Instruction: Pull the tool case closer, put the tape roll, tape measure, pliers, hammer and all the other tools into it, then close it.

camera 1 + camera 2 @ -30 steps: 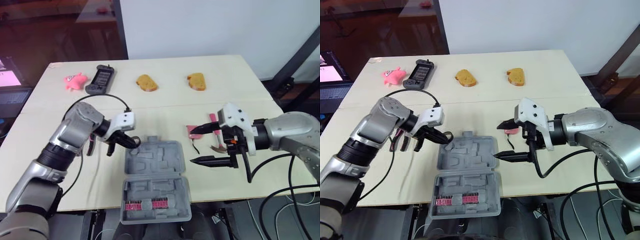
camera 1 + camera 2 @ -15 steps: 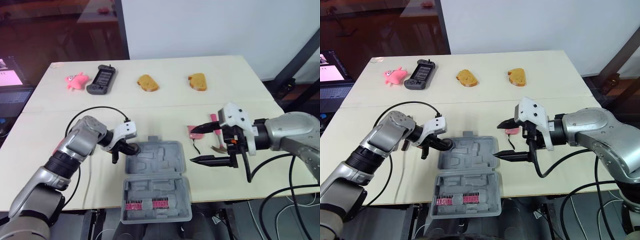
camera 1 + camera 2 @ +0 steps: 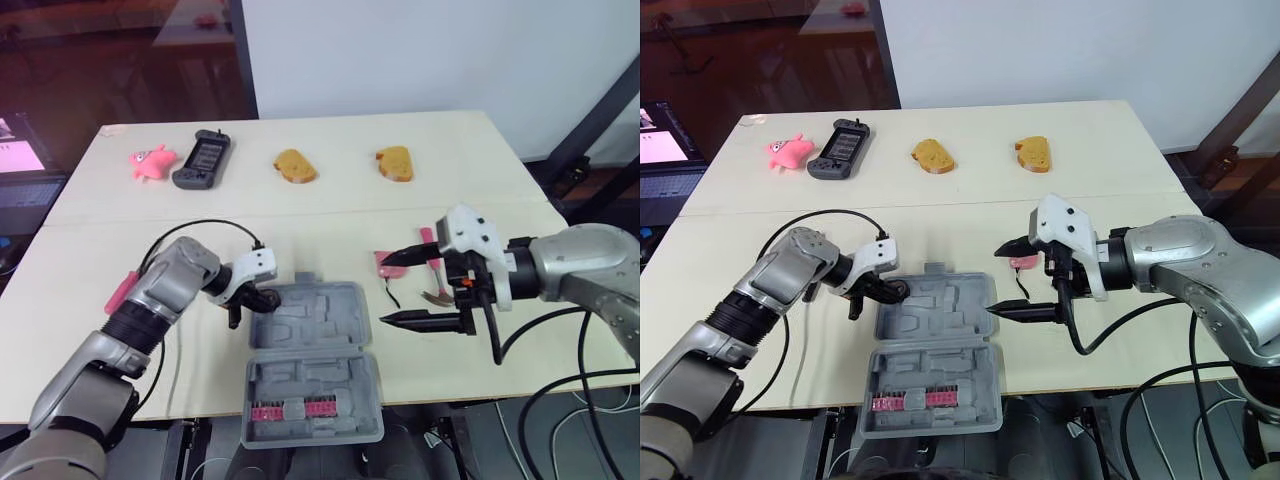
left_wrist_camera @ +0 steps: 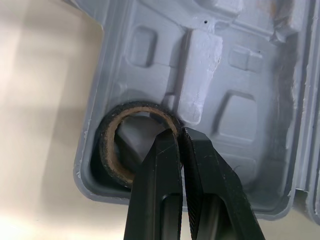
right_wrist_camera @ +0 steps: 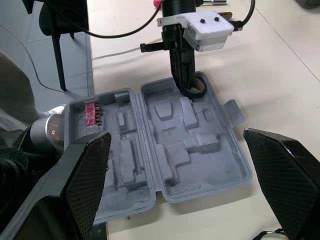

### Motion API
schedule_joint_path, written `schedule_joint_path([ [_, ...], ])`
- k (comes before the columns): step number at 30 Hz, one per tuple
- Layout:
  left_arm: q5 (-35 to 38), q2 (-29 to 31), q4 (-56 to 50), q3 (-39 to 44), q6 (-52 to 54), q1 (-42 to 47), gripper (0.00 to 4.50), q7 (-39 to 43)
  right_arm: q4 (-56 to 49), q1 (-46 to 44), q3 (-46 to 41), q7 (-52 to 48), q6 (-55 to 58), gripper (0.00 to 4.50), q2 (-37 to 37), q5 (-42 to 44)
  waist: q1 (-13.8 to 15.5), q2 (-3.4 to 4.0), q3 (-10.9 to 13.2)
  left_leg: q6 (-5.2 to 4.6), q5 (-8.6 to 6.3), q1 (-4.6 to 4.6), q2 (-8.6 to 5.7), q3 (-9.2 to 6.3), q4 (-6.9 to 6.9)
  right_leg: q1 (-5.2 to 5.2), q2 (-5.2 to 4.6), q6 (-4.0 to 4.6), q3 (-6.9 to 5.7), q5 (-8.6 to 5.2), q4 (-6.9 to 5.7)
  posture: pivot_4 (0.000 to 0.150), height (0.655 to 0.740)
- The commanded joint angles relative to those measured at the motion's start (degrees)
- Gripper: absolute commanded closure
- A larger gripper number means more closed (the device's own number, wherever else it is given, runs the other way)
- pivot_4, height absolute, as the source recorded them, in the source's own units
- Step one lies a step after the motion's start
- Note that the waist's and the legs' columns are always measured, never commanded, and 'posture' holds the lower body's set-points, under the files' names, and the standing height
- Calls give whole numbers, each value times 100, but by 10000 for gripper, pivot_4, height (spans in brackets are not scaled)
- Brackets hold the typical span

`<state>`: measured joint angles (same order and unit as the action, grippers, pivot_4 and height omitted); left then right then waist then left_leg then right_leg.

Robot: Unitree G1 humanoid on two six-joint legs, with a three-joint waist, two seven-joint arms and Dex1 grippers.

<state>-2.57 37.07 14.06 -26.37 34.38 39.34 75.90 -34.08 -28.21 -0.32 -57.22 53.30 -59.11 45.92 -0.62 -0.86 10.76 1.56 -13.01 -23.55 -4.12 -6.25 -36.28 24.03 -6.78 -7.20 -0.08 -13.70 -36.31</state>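
The grey tool case (image 3: 330, 345) lies open at the table's front edge, its near half holding pink bits (image 3: 291, 410). My left gripper (image 3: 262, 298) is at the case's far left corner, shut on the wall of the black tape roll (image 4: 111, 150), which sits in the corner pocket. My right gripper (image 3: 386, 291) hovers wide open just right of the case. Behind it lie a pink tape measure (image 3: 384, 264) and a hammer (image 3: 434, 292) with a pink handle. A pink-handled tool lies to the left of my left arm.
Along the far side of the table are a pink toy (image 3: 148, 161), a black handheld console (image 3: 203, 158) and two pieces of bread (image 3: 294, 165) (image 3: 393, 162). The case's near half overhangs the table's front edge (image 3: 160, 405).
My left arm has dropped and swung in, lowering the tape roll into the case's corner pocket and uncovering the pink-handled tool. The right arm has not moved.
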Motion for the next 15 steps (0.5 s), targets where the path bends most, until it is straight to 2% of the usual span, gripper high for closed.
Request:
schedule_joint_path([
  [1, -65, 11, 26, -74, -80, 134, 44286, 57, -140, -46, -159, 26, -46, 0, -35, 39, 0, 0, 0, 0, 0, 0, 0, 0, 0, 0, 0, 0, 0, 0, 0, 1500, 7400],
  [7, -64, -64, 130, -55, -19, 265, 44286, 52, -111, -64, -139, 28, -70, 0, -30, 13, 5, 0, 0, 0, 0, 0, 0, 0, -1, 0, 0, 0, 0, 0, 0, 1500, 7400],
  [11, -20, 30, -41, -28, 93, 313, 30911, 153, -99, -60, -136, 24, -86, 0, -28, -5, 3, 0, 0, 0, 0, 0, -1, 0, -1, -1, 0, 0, 0, 0, 0, 1500, 7400],
  [15, 51, 227, -345, 68, 199, 393, 10229, 305, -82, -6, -127, 46, -112, 0, -20, -48, -4, 0, 0, 0, 0, 0, 0, 0, 0, 0, 0, 0, 0, 0, 0, 1500, 7400],
])
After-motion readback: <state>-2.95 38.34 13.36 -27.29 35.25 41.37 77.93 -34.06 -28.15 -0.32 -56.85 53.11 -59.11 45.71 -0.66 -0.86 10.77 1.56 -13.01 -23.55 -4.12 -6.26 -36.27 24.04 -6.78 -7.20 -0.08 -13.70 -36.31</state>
